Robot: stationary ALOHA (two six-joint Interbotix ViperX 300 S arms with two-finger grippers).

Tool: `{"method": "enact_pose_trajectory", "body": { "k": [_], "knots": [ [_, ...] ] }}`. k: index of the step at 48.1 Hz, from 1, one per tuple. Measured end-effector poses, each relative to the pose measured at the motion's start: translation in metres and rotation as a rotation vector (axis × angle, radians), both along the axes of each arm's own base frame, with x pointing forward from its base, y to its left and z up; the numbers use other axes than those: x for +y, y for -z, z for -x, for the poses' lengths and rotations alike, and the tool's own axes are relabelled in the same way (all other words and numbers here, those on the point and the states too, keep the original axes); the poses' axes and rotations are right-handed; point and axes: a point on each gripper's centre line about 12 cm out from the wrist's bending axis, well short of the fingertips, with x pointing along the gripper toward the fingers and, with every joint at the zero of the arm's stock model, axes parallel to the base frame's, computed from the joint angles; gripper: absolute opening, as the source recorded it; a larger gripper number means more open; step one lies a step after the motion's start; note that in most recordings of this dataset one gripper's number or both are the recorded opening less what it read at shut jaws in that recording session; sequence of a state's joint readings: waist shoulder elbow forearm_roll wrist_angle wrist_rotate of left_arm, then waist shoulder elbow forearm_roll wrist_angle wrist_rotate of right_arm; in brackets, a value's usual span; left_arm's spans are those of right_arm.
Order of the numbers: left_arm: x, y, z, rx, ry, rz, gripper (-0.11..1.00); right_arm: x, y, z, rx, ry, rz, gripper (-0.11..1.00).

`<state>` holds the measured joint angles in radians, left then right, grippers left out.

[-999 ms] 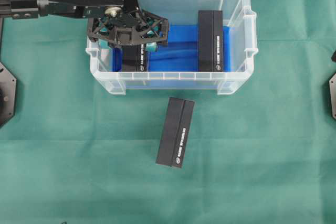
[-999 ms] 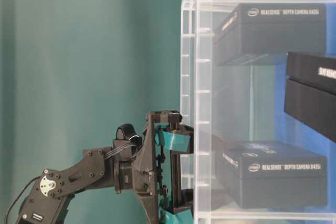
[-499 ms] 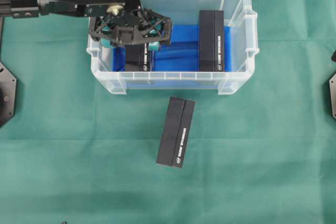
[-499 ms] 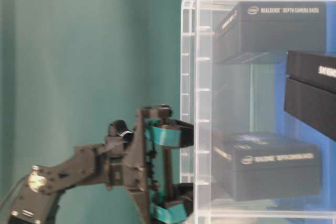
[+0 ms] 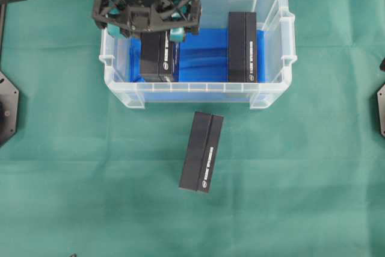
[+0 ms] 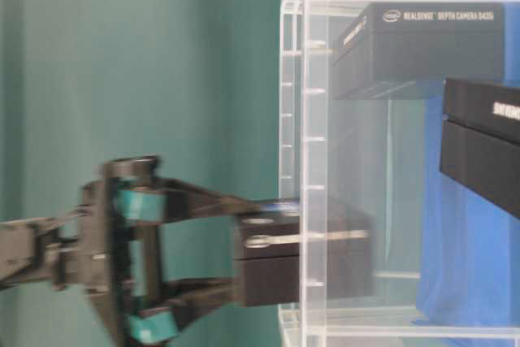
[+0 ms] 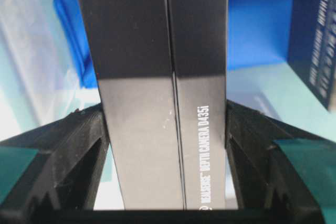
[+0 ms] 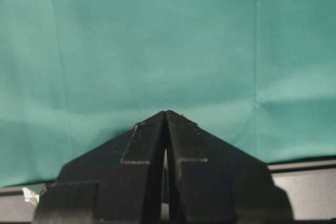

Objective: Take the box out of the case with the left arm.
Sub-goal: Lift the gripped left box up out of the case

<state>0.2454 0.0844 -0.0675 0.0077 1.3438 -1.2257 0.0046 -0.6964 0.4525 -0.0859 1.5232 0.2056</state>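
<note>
Green cloth below, left claw (image 5: pixel 157 28) has lifted its gripped box (image 5: pixel 159 58) higher in the case (image 5: pixel 274 97).

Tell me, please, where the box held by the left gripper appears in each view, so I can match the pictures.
Overhead: held box, left part of the case, under the left gripper.
Table-level: lower middle, between the fingers, crossing the case's wall.
Left wrist: centre, clamped between both fingers.
Right wrist: not in it; only green cloth and the shut right gripper.
Shared landmark: the case's blue lining.
</note>
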Motion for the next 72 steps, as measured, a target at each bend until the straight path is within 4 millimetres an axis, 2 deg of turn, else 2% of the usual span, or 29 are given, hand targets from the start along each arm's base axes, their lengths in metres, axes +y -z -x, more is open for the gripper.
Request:
{"method": "enact_pose_trajectory", "body": {
  "k": [5,12,24,72],
  "knots": [
    [-0.001,-0.026,0.003,-0.026,0.001,-0.005,0.6,0.0,0.0,0.0,0.0,0.0,0.001,0.0],
    [-0.003,-0.051,0.008,-0.031,0.001,-0.008,0.6,0.0,0.0,0.0,0.0,-0.001,0.002,0.0],
    [-0.003,-0.076,0.013,-0.03,0.001,-0.008,0.6,-0.001,0.0,0.0,0.0,0.001,0.003,0.0],
    [-0.003,-0.078,0.014,-0.027,0.001,-0.01,0.6,0.0,0.0,0.0,0.0,0.001,0.003,0.0]
  ]
}}
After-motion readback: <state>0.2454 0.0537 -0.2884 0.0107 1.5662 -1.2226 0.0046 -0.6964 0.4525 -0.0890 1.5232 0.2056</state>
